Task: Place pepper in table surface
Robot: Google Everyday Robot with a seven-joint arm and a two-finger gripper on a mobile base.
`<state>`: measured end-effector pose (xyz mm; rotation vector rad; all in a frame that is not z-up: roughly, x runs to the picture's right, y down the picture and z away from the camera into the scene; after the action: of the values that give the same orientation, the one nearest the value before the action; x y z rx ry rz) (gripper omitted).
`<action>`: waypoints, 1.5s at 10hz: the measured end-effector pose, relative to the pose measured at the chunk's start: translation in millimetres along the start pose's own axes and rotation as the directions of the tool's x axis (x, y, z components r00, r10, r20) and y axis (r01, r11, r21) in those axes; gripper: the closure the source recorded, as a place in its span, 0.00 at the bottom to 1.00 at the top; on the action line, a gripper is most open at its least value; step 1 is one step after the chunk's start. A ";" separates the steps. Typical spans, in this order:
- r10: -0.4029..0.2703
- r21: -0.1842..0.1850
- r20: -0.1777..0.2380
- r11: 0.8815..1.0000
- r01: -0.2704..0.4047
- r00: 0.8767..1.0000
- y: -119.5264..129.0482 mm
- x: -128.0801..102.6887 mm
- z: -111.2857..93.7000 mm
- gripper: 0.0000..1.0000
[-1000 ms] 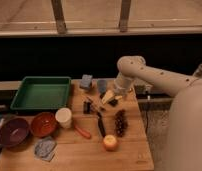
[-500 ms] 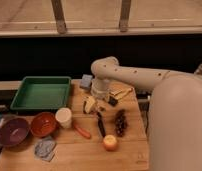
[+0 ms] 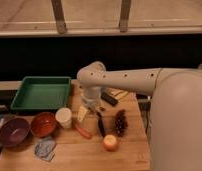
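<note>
Most of this job still looks undone to me. The pale-yellow finger of the gripper is over the light brown wooden plank tabletop (image 3: 130,151), just right of the little white cup (image 3: 64,117) and just above the slim orange-red stick-shaped thing (image 3: 82,131). The robot's hand (image 3: 88,105) hangs straight down off the big white arm (image 3: 129,80).

Here's the catch: I honestly cannot tell whether the hand is clamped on the pepper or open. Things blur together from this angle. I also can't say for sure whether the finger's bottom end is down on the wood or above it.

So my read is that the carry-over part is not done yet. The hand is over the tabletop side, well clear of the green rectangular tray (image 3: 41,92). What's left is getting the pepper set on the tabletop without knocking the cup or the black oblong object (image 3: 100,124) nearby. The round yellow-orange fruit (image 3: 110,142) sits farther toward the front, out of the way.
</note>
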<state>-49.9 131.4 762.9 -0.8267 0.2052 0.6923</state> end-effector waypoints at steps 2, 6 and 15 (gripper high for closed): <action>0.002 -0.004 -0.003 1.000 -0.002 1.000 0.0 -0.3 1.2 0.20; -0.079 -0.040 -0.071 0.996 0.076 0.994 25.8 -18.6 44.9 0.20; -0.106 -0.051 -0.139 0.994 0.100 0.985 56.1 -18.0 88.3 0.20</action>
<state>-107.7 214.2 795.9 -0.9232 0.2744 0.5426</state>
